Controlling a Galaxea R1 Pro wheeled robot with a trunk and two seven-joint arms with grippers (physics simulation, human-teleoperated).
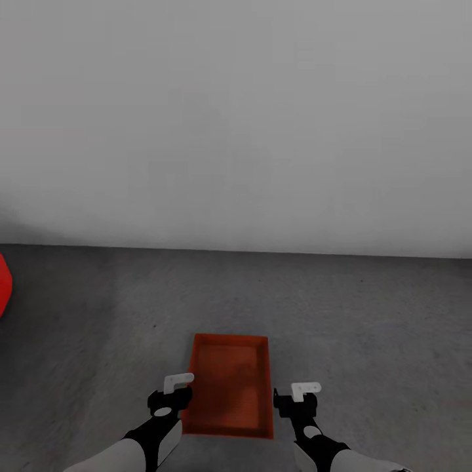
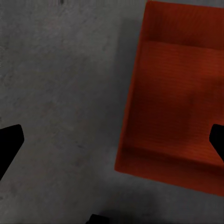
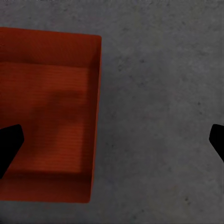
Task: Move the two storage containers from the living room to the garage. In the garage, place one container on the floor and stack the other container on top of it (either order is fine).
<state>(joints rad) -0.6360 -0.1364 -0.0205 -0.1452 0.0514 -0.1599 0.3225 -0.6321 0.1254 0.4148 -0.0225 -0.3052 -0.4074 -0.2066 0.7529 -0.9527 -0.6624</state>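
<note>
One red-orange open-top storage container [image 1: 229,383] rests on the dark grey concrete floor [image 1: 367,314] of the garage, close in front of me and empty inside. My left gripper [image 1: 170,401] hovers over its left long wall and my right gripper [image 1: 296,403] over its right long wall. In the left wrist view the container [image 2: 177,102] lies below the open left gripper [image 2: 113,142], whose black fingertips [image 2: 9,144] straddle the wall. The right wrist view has the container [image 3: 46,107] under the open right gripper [image 3: 113,142], likewise straddling its wall. Neither gripper holds anything.
A plain light grey wall [image 1: 236,118] closes off the floor a short way beyond the container. A bit of the red car [image 1: 3,288] shows at the far left edge. Bare concrete stretches to both sides of the container.
</note>
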